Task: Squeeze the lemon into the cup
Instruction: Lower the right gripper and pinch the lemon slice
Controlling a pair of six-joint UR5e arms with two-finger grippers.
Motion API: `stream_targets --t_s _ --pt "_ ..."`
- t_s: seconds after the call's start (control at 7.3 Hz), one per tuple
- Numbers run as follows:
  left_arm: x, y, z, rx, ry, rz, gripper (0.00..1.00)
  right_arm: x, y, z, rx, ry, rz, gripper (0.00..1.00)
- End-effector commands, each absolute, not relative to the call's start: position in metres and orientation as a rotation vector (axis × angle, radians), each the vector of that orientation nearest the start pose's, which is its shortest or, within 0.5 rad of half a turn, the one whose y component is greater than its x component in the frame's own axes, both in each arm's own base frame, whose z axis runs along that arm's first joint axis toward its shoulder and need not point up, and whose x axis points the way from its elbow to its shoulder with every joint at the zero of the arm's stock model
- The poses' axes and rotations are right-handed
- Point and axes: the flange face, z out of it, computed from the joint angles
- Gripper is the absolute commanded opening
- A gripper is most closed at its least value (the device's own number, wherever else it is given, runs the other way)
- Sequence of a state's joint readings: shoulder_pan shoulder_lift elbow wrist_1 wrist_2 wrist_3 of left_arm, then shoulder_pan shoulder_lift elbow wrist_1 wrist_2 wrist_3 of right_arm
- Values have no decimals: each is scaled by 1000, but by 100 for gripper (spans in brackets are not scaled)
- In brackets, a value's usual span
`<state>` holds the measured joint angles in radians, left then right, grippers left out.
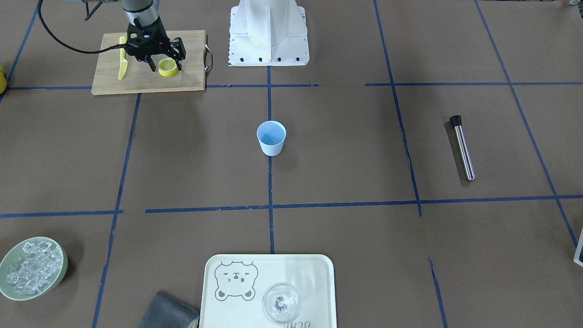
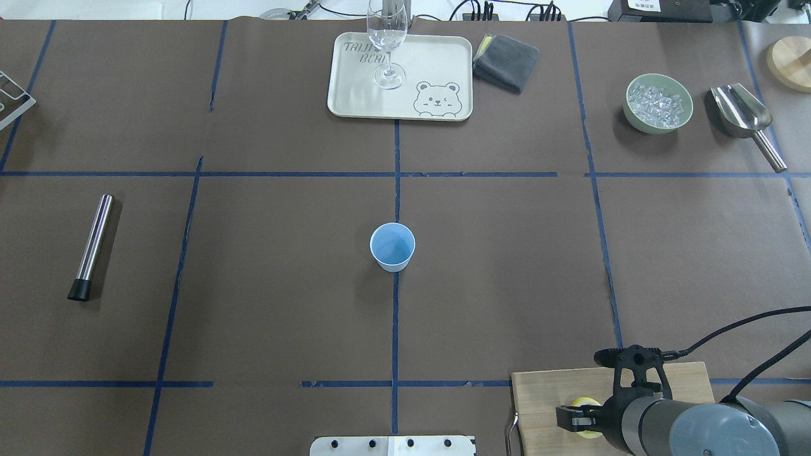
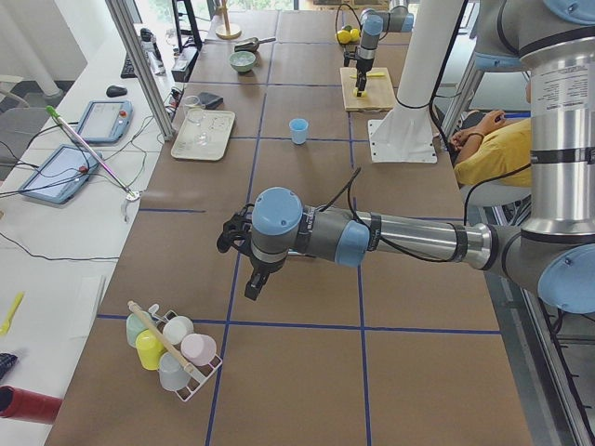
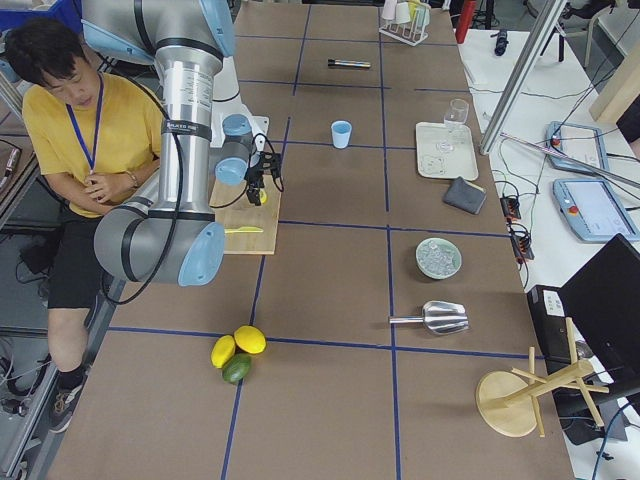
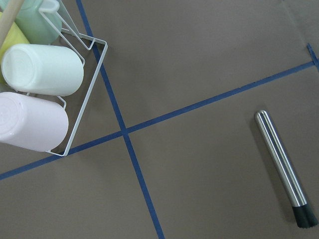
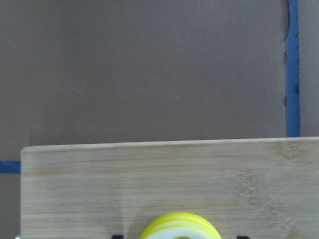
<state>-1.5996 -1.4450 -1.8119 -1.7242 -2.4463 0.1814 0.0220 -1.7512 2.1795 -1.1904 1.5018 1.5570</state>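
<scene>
Lemon (image 1: 168,67) mostly hidden behind right arm (image 2: 671,424) overhead, cut off at wrist view's bottom edge. Lies flat on cutting board (image 1: 136,84), pale face up, round. Right gripper (image 1: 167,68) spread, jaws straddling lemon. Cup (image 1: 271,139) upright, well off board. Left gripper (image 3: 253,283): empty; whether open or closed can't be made out.

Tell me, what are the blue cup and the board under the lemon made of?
The cup looks like plastic: smooth, matte and evenly light blue all over. The cutting board looks like wood, maybe bamboo: pale tan with fine straight grain lines running along it.
</scene>
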Motion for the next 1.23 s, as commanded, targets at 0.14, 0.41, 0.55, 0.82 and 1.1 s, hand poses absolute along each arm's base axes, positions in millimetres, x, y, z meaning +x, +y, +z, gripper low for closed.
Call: stream_targets --t_s 0.14,0.41,0.55,0.82,1.1 --pt "-71 -447 573 344 841 258 100 -417 -150 414 80 -808 37 78" --pt "-72 -447 572 347 842 256 100 -417 -150 413 81 -810 38 77" --pt "-72 -446 572 345 851 254 100 -416 -150 413 81 -810 38 76" --pt "-72 -446 572 345 851 254 100 -416 -151 413 81 -810 41 72" --pt "-72 -447 571 346 851 255 100 -416 -151 412 81 -811 41 65"
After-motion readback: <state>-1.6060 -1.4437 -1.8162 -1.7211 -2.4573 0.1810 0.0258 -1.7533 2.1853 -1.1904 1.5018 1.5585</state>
